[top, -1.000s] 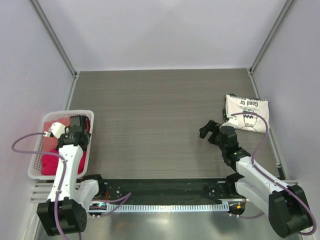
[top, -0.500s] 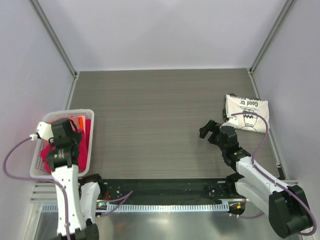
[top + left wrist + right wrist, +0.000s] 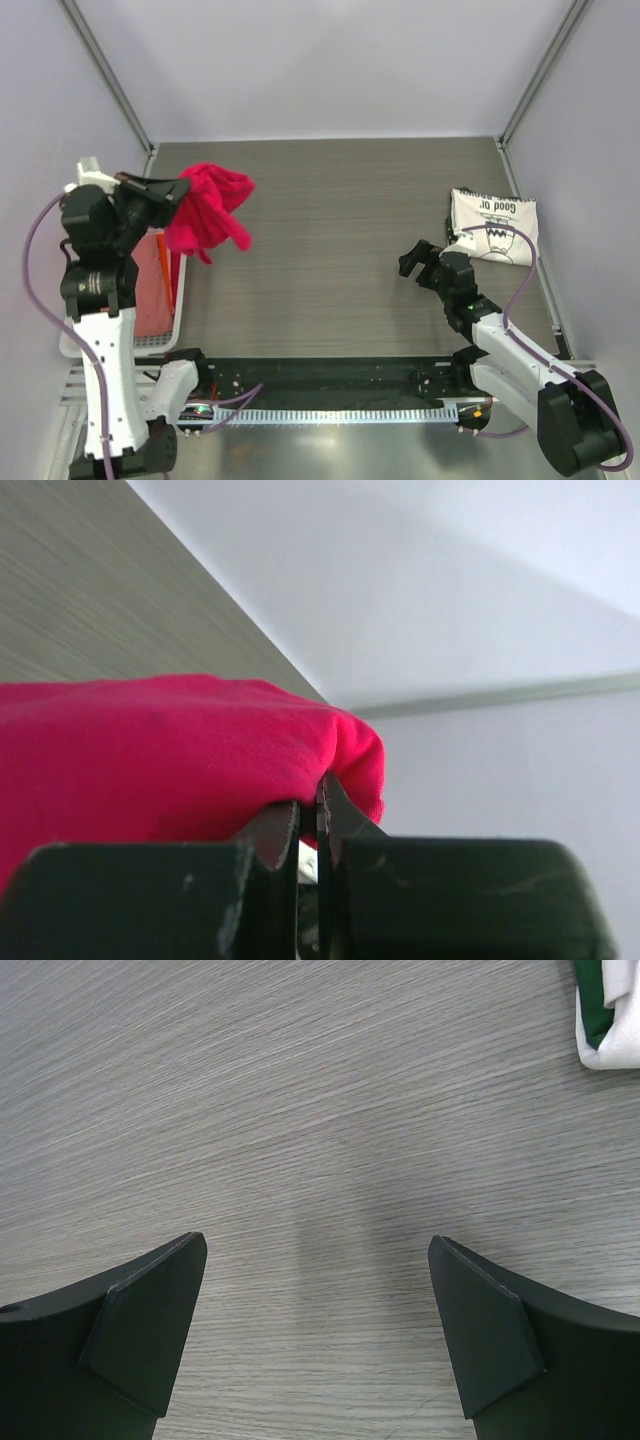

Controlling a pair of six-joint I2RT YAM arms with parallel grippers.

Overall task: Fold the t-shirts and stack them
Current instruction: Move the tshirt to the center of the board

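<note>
The crimson-pink t-shirt [image 3: 210,208] hangs bunched in the air above the table's left side, just right of the basket. My left gripper [image 3: 172,194] is shut on its upper edge. In the left wrist view the pink t-shirt [image 3: 170,750] drapes over the left gripper [image 3: 310,815], whose jaws are pinched together on the cloth. The cream t-shirt [image 3: 494,224] with black print lies folded at the far right of the table; a corner of it [image 3: 612,1020] shows in the right wrist view. My right gripper [image 3: 415,262] hovers low over bare table left of it, open and holding nothing [image 3: 318,1250].
A white lattice basket [image 3: 168,338] stands at the table's left edge, partly hidden by my left arm, with pinkish cloth [image 3: 150,295] still inside. Grey walls close in the table on three sides. A black rail [image 3: 320,375] runs along the near edge.
My left gripper shut on the pink t-shirt inside the basket and lifted it up and out toward the far right. The right arm has not moved.
</note>
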